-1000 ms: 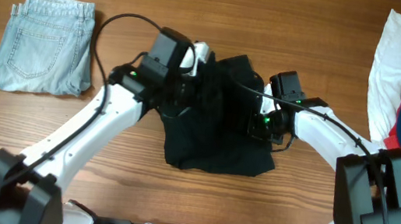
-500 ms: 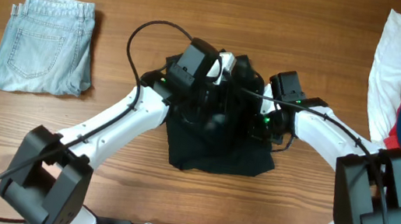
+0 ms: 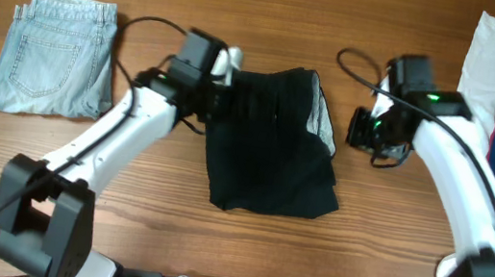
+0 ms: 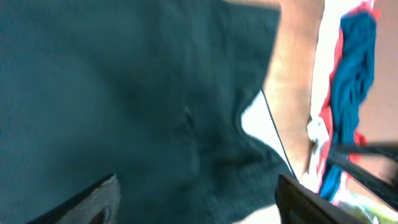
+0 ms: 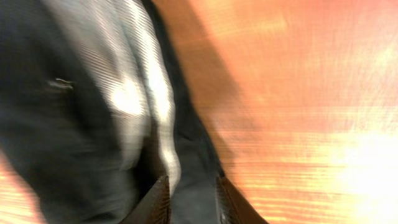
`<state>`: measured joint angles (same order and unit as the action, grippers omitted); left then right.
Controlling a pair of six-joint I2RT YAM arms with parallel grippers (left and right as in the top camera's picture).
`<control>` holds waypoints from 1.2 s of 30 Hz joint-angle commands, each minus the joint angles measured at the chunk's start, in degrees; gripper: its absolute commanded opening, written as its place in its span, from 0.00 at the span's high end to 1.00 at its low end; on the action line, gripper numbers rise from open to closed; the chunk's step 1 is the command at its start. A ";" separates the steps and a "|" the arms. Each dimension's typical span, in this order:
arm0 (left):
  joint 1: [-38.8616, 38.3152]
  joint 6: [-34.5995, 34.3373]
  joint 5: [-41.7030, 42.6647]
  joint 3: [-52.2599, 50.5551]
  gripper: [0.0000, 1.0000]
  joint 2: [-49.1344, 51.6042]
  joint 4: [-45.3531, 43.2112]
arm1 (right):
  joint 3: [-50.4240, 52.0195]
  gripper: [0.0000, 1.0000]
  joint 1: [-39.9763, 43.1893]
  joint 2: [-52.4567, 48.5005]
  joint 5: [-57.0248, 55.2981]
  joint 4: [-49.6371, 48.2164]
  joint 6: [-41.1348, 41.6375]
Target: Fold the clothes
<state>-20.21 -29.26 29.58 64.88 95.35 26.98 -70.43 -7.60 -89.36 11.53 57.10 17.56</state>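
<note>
The right arm has withdrawn off the black trousers (image 3: 270, 151), left end effector (image 4: 198, 190) and right end effector (image 5: 193, 190) apart, letting the fold settle.

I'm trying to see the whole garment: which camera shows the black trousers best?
The overhead view: the black trousers show nearly whole, outline clear. The left wrist view gives only a blurred close-up of their dark cloth; the right wrist view, a blurred edge with the pale waistband.
</note>
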 commanded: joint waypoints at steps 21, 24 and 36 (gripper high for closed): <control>4.24 2.03 -13.42 0.96 0.25 19.74 4.96 | 10.60 0.67 -13.14 -14.69 0.11 -5.64 4.96; 4.22 2.03 -12.07 0.96 0.50 19.74 18.23 | 11.32 0.57 -13.07 -14.69 -3.43 -7.58 4.92; -4.59 0.31 -9.70 0.59 0.70 14.80 37.68 | 7.34 0.38 -8.24 -14.32 -19.39 -16.90 2.05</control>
<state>-22.94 -27.31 20.67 66.08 113.25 63.42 -60.10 -19.29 -102.54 -0.71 39.18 22.22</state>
